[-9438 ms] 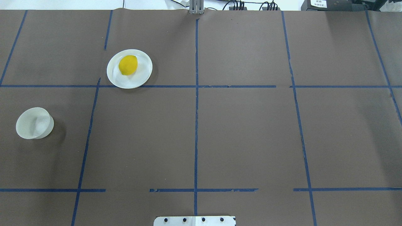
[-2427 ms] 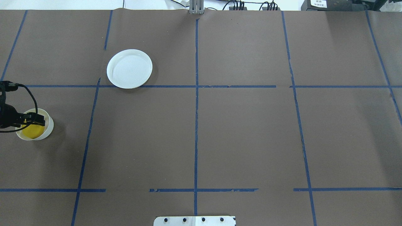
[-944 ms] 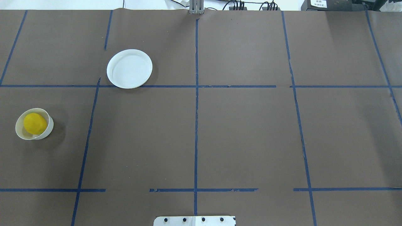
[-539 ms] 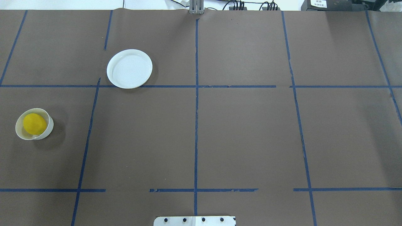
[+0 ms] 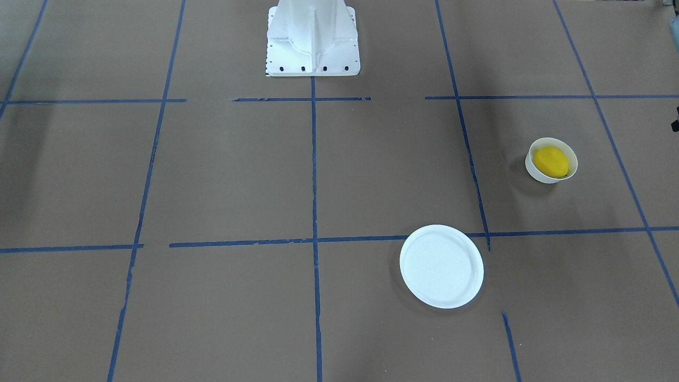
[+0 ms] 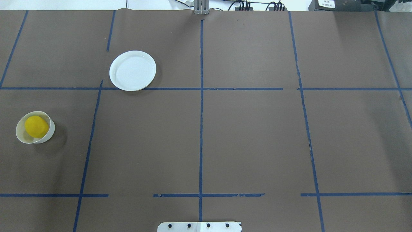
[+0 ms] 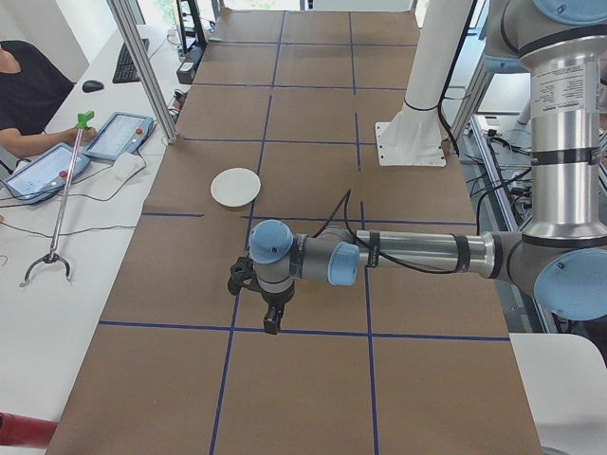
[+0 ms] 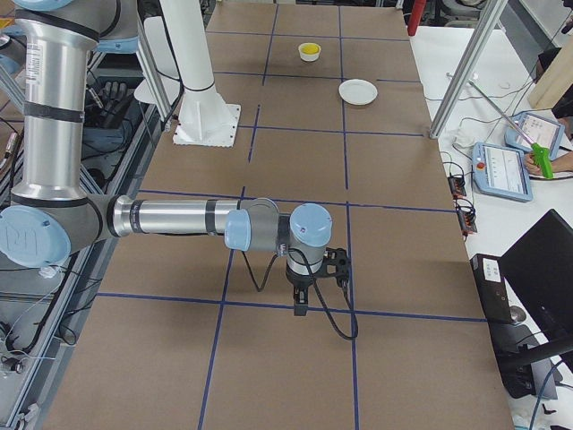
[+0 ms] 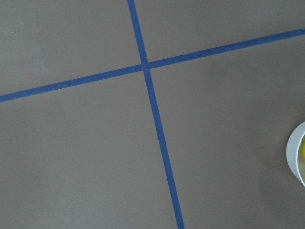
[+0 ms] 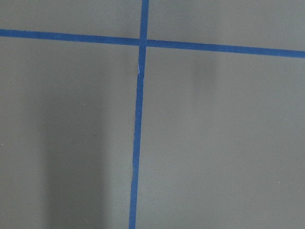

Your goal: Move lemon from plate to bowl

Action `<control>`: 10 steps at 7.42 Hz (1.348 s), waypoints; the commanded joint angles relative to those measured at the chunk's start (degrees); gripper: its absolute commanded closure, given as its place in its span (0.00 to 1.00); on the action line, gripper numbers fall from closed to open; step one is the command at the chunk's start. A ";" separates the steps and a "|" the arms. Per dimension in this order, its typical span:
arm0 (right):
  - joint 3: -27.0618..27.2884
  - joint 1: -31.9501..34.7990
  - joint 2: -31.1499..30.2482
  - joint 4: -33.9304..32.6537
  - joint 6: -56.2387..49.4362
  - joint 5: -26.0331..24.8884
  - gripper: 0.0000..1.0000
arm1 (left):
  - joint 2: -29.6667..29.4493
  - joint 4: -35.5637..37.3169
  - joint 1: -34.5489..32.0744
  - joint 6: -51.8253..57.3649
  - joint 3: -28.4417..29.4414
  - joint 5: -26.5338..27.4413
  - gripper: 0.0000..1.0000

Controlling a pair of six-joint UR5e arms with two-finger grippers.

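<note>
Yellow lemon [image 6: 36, 126] sitting deep in bowl [image 6: 19, 135], walls keeping it from rolling; plate [image 6: 132, 70] bare, well apart on desk [image 6: 225, 135]. Job done, by the look. Left hand [image 7: 271, 320] and right hand [image 8: 300, 305] hovering clear over desk; open or closed, cannot tell.

The lemon [image 6: 36, 126] is seen as bright yellow, bowl [image 6: 51, 130] & plate [image 6: 132, 70] as plain white, and the brown surface [image 6: 251, 138] is crossed by a grid of dark-blue tape lines [image 6: 201, 129].
</note>
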 commanded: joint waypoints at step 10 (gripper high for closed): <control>0.00 0.00 0.00 0.00 0.00 0.00 0.00 | -2.63 12.38 -6.16 9.55 0.60 -2.02 0.00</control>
